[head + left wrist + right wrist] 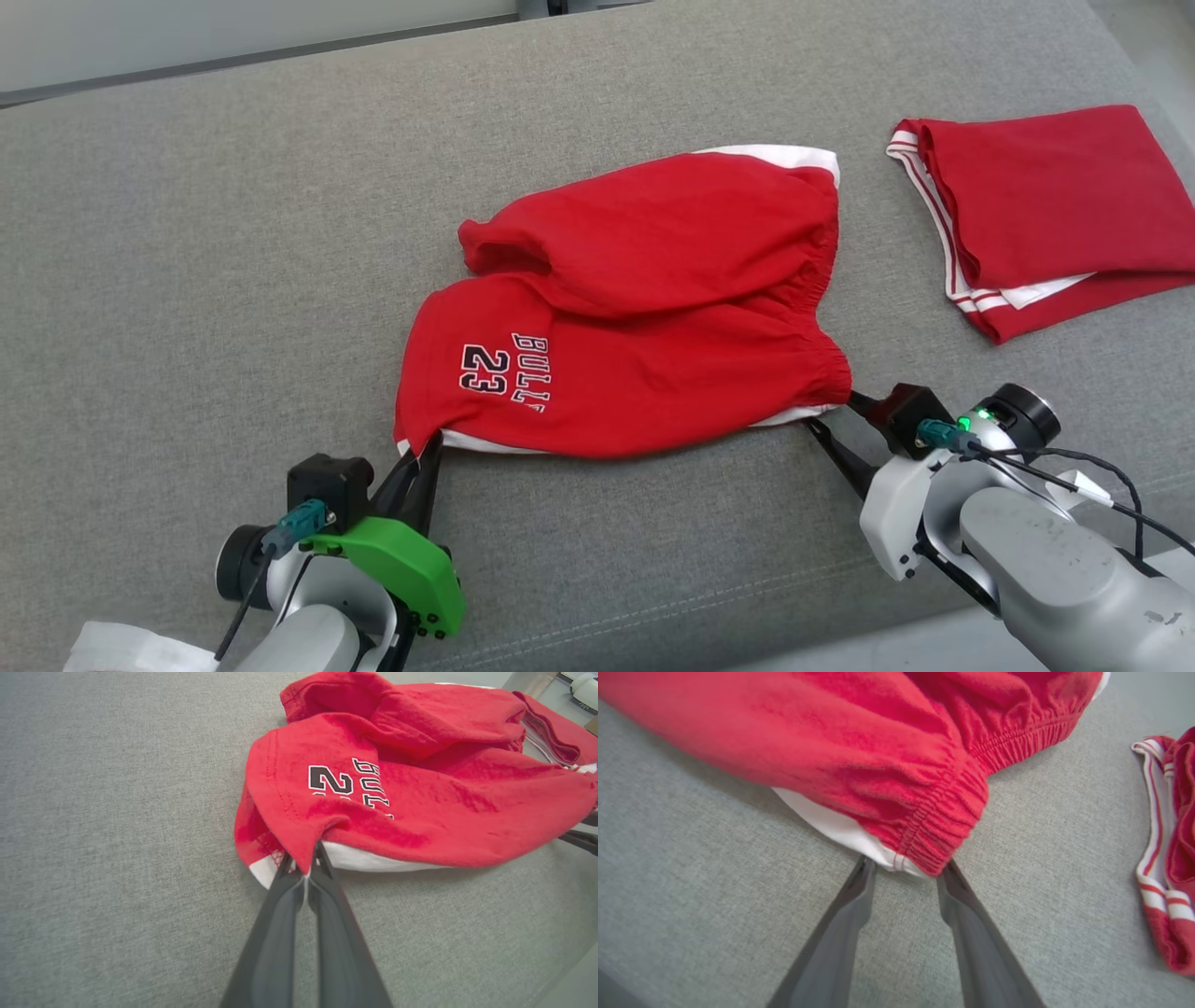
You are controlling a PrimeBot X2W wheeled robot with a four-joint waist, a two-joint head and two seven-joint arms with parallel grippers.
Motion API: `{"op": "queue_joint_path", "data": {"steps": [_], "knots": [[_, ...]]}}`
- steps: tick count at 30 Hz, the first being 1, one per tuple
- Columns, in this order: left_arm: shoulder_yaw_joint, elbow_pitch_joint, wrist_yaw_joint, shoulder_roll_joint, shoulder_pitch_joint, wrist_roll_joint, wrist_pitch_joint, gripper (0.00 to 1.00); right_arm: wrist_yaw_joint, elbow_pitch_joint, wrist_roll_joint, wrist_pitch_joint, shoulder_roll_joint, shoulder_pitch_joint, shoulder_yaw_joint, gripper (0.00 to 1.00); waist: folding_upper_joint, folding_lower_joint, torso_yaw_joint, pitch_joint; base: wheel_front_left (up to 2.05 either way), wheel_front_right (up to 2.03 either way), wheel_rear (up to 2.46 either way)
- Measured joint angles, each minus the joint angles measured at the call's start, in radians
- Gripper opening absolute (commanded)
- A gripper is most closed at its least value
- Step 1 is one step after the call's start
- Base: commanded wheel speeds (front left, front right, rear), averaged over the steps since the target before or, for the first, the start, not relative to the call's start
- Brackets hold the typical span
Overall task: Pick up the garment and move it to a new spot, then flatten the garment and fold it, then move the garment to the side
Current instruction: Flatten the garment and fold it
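The garment point(635, 317) is a pair of red shorts with white trim and a "23" print, lying loosely bunched on the grey cushion. My left gripper point(431, 448) is shut on the near corner of the leg hem; in the left wrist view the garment point(420, 788) is pinched where the fingers of the left gripper point(306, 863) meet. My right gripper point(831, 411) is at the near corner of the elastic waistband. In the right wrist view its two fingers stand apart, the right gripper point(906, 868) straddling the waistband corner of the garment point(831, 742).
A second red garment with white stripes point(1046, 215) lies folded at the back right, and it appears again as folded red cloth point(1167, 858) at the right edge of the right wrist view. The grey cushion point(233, 280) stretches wide on the left. Its front edge runs just behind my arms.
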Motion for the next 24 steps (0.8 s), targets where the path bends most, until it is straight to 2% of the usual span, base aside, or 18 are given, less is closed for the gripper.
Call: {"op": "queue_joint_path", "data": {"steps": [4, 5, 6, 7, 10, 17, 24], "knots": [[-0.001, -0.005, 0.005, 0.004, 0.006, 0.0, 0.002, 0.0, 0.0, 0.017, 0.027, -0.008, -0.001, -0.023, 0.042, 0.29, 0.0, 0.0, 0.002, -0.007, 0.0, 0.0, 0.0], [-0.001, -0.007, 0.006, 0.005, 0.007, -0.001, 0.003, 0.0, 0.0, 0.021, 0.033, -0.009, -0.001, -0.025, 0.054, 0.29, 0.0, 0.0, 0.002, -0.008, 0.0, 0.0, 0.0], [-0.001, -0.01, 0.006, 0.006, 0.008, -0.002, 0.003, 0.0, 0.0, 0.023, 0.038, -0.009, -0.002, -0.028, 0.066, 0.19, 0.0, 0.0, 0.002, -0.01, 0.0, 0.0, 0.0], [0.0, -0.011, 0.008, 0.007, 0.009, -0.002, 0.003, 0.0, 0.0, 0.024, 0.044, -0.01, -0.002, -0.034, 0.076, 0.0, 0.0, 0.0, 0.002, -0.012, 0.0, 0.0, 0.0], [0.005, -0.018, 0.009, 0.008, 0.015, -0.011, -0.001, 0.0, 0.0, 0.016, 0.07, -0.011, -0.002, -0.049, 0.095, 0.0, 0.0, 0.0, 0.0, -0.015, 0.0, 0.0, 0.0], [0.069, -0.059, -0.002, -0.009, 0.021, -0.091, -0.031, 0.0, 0.0, -0.093, 0.165, -0.013, -0.019, -0.068, 0.041, 0.0, 0.0, 0.0, -0.003, -0.027, 0.0, 0.0, 0.0], [0.132, -0.137, -0.029, -0.013, 0.017, -0.164, -0.042, 0.0, 0.0, -0.215, 0.286, -0.013, -0.094, -0.091, 0.045, 0.0, 0.0, 0.0, -0.006, -0.066, 0.0, 0.0, 0.0]]}}
